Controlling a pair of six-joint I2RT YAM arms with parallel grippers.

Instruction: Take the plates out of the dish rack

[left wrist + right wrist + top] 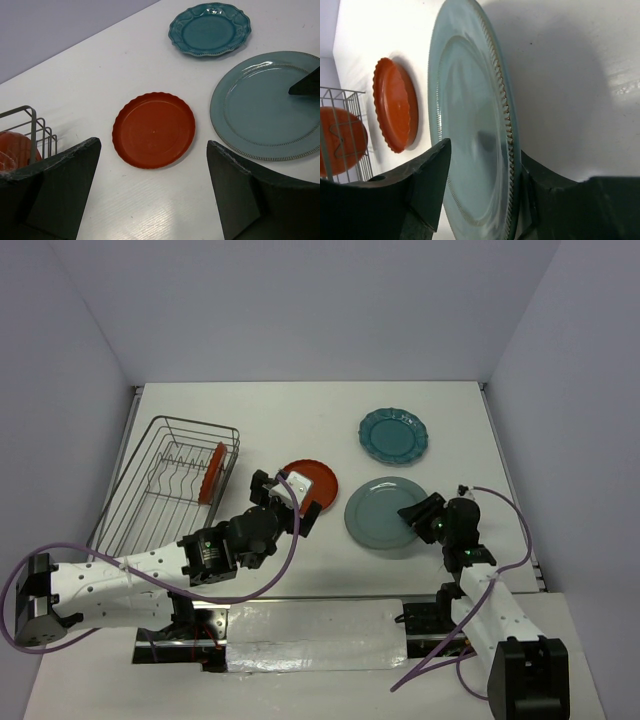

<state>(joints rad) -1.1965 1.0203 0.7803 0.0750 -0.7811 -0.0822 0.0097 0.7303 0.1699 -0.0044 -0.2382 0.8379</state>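
Plates count four. Only top view shows the whole dish rack (165,505), one red-orange plate (211,472) standing inside. Two lie flat on the surface (300,420): second red-orange plate (154,129) under wide-open left fingers (60,190), scalloped teal plate (210,29). Still tilted: grey-teal plate (470,125) whose rim sits between parted right fingers (425,185).

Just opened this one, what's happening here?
Two arms are unloading plates from a dish rack. Two already lie flat on the table: a red-orange plate and a scalloped teal plate; a grey-teal plate is still tilted. The right gripper straddles the grey-teal plate's rim with its jaws parted, apparently letting go. The left gripper hovers wide open near the red-orange plate, holding nothing. A second red plate stands upright in the rack.
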